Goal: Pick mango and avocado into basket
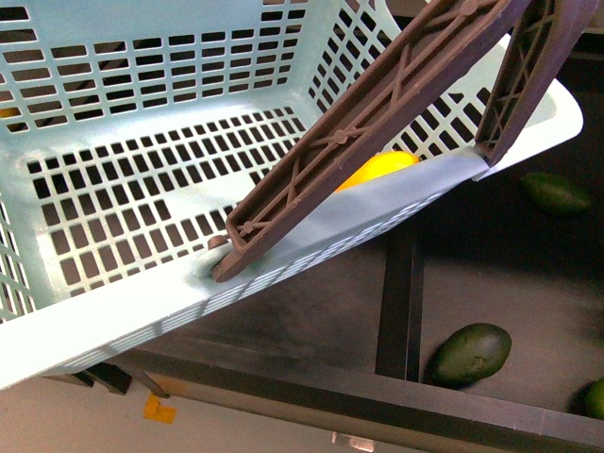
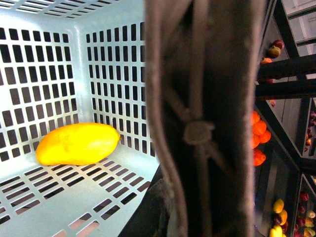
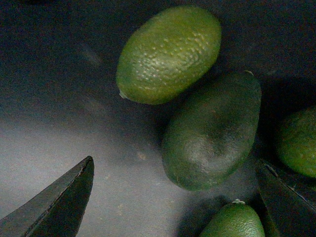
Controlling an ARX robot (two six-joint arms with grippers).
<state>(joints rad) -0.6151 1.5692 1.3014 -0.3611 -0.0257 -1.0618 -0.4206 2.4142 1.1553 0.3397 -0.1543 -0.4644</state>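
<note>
Mango (image 2: 77, 143) in basket (image 1: 142, 321), avocado (image 3: 212, 131) on shelf (image 3: 74, 128)

Front view looks down into the basket (image 1: 142, 321); left wrist, close inside it, shares the mango (image 2: 78, 143); right wrist sits close above an avocado (image 3: 212, 131).

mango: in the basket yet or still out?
In. The mango lies on its side on the slotted floor of the basket, near the lattice wall; the front view shows it partly hidden behind the handle.
</note>
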